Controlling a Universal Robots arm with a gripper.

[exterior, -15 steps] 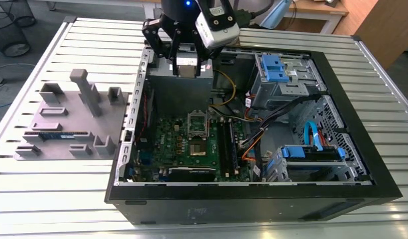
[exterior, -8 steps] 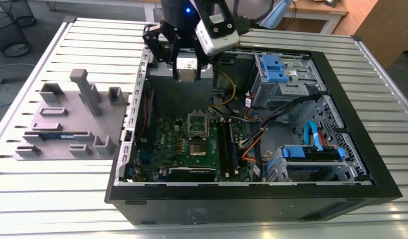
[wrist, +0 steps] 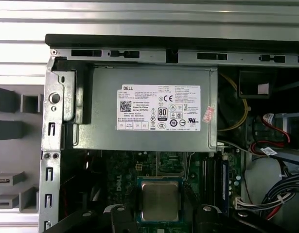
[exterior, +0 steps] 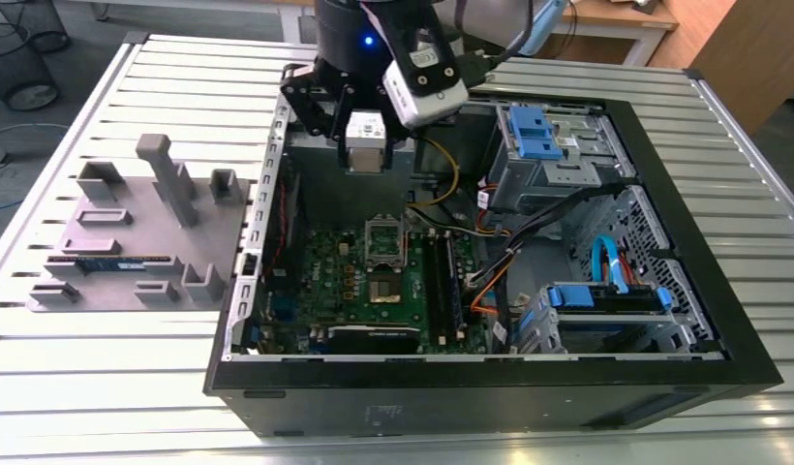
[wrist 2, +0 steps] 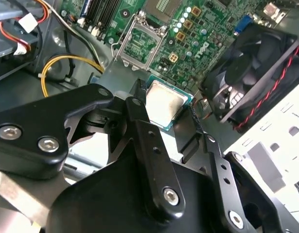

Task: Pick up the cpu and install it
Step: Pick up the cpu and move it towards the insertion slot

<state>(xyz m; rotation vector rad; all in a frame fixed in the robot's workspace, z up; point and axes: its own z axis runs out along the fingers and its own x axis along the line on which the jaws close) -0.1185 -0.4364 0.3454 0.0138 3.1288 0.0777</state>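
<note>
The cpu (wrist 2: 165, 103), a small square chip with a silvery top and a pale rim, is clamped edge to edge between my black fingers (wrist 2: 137, 109). My gripper (wrist: 160, 212) is shut on the cpu (wrist: 160, 199) and holds it flat above the green motherboard (exterior: 351, 281) inside the open computer case. The open cpu socket (wrist 2: 139, 42) with its raised metal frame lies just beyond the chip. In the exterior view my gripper (exterior: 369, 160) hangs over the rear of the case, above and behind the socket (exterior: 384, 242).
A grey power supply (wrist: 154, 114) sits next to the gripper. A black case fan (wrist 2: 251, 68) stands close by. Blue drive cages (exterior: 542, 131) and cable bundles (exterior: 501, 242) fill the case's side on the exterior view's right. A grey fixture (exterior: 126, 232) holding a memory stick (exterior: 106, 262) lies outside.
</note>
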